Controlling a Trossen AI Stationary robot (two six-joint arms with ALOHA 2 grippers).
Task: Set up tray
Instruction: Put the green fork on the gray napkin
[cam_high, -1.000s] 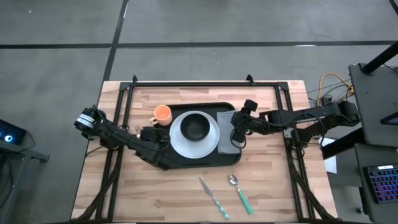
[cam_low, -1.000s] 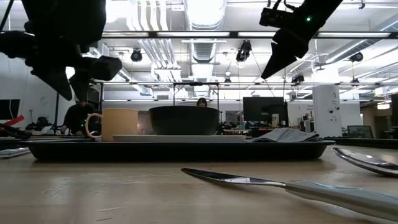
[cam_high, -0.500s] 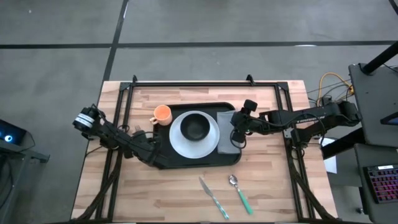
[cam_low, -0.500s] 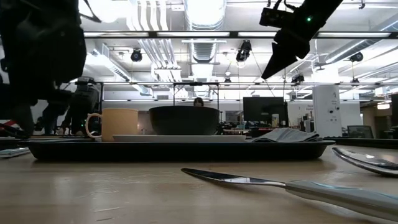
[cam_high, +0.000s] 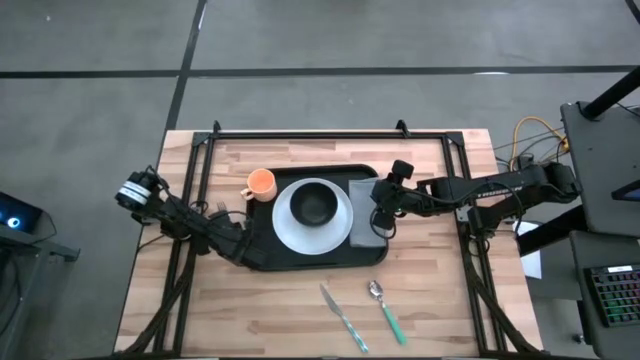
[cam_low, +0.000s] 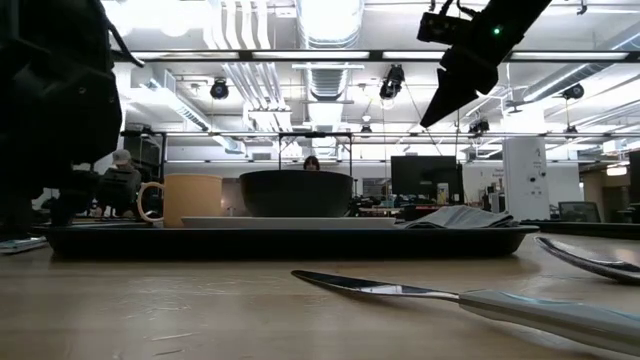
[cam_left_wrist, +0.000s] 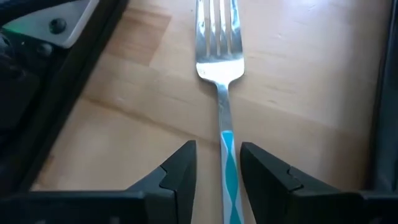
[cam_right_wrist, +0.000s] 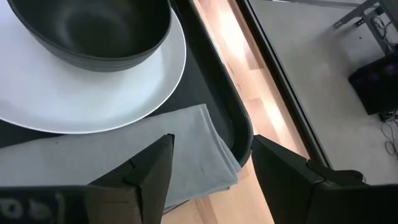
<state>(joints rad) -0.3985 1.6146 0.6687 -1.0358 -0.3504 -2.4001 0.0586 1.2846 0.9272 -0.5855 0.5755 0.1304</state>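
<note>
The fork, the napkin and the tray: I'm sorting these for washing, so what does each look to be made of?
Fork: shiny metal, bright reflections on tines and neck; its handle carries a teal-and-white pattern, maybe plastic or enamel.
Napkin: soft grey cloth, folded, with layered edges.
Tray: black, smooth, slightly glossy, probably moulded plastic, with a rounded raised rim.

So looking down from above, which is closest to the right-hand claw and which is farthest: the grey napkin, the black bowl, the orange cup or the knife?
Measured from the right gripper in the high view:
1. Grey napkin, directly under it at the tray's right end.
2. Black bowl, on the white plate mid-tray.
3. Knife, on the bare wood in front of the tray.
4. Orange cup, at the tray's far left corner.
</note>
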